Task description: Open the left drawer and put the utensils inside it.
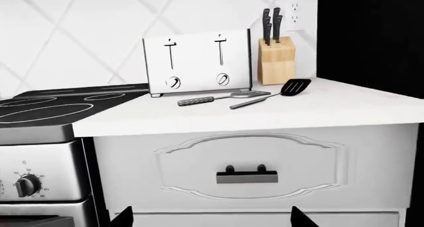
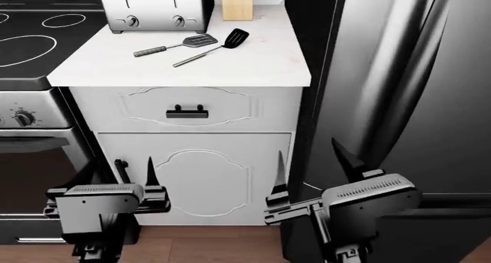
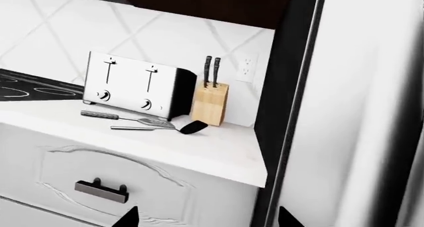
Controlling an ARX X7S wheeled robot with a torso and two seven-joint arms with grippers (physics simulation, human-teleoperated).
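White drawer (image 2: 186,106) shut; spatulas (image 2: 175,45) (image 2: 210,47) on counter (image 2: 253,67). Left gripper (image 2: 135,176) and right gripper (image 2: 311,162) spread wide, empty.

Head view: you look from above and in front, down onto the white counter (image 2: 253,67), the cabinet front beneath it and both grippers low in the foreground, left gripper (image 2: 134,174) and right gripper (image 2: 311,159)

Left wrist view: you face the drawer (image 1: 248,170) nearly square-on from about counter height, near to it, with the stove (image 1: 46,108) at one edge

Right wrist view: you look from above counter level, downward and slantwise along the counter, with the fridge (image 3: 358,113) close on one side

Shared by all three: the drawer front, toaster (image 3: 136,85), knife block (image 1: 276,60) and the two spatulas (image 2: 188,47)
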